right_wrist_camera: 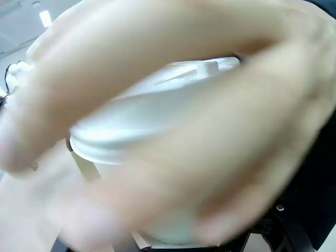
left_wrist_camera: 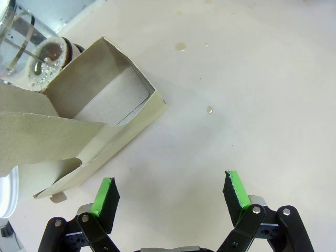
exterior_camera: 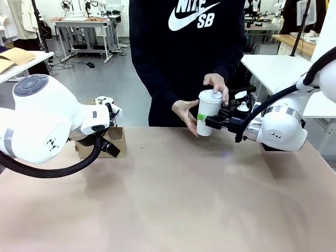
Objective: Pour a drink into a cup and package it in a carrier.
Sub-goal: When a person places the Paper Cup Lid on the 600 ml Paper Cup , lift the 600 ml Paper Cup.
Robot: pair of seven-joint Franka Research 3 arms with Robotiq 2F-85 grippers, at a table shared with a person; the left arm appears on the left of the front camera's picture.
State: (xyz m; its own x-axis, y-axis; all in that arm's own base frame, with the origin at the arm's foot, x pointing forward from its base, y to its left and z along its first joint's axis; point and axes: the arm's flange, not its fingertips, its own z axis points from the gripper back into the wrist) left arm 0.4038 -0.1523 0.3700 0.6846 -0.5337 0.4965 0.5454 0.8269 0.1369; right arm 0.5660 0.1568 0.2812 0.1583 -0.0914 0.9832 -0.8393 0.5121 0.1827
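Front view first: your right gripper [exterior_camera: 209, 119] has its jaws closed around the white cup [exterior_camera: 209, 108], holding it up off the table [exterior_camera: 173, 199] near the far edge. The cup has a white lid [exterior_camera: 211, 96] on it. The person's top hand [exterior_camera: 217, 84] rests on that lid, and their side hand [exterior_camera: 185, 112] cups the side facing away from your gripper. Over on the left, your left arm [exterior_camera: 47, 118] hangs low over the brown carrier [exterior_camera: 116, 140], which sits on the table well apart from the cup. In the left wrist view, your left gripper [left_wrist_camera: 171, 194] has its jaws spread wide with nothing between them. The green pads [left_wrist_camera: 107, 197] hover over bare tabletop just beside the carrier's near corner, not touching it as far as you can see. The pocket visible from here looks open, and the handle tab runs across the left side. A glass jug [left_wrist_camera: 26, 42] stands right behind the carrier at the top left, with bubbles and a brownish patch at the bottom. There are a couple of small drops [left_wrist_camera: 209, 110] on the table too. The right wrist view is mostly a blurry hand [right_wrist_camera: 220, 157] right up against the lens, with the cup's lid peeking through behind the fingers. You can't tell the jaws from this one.
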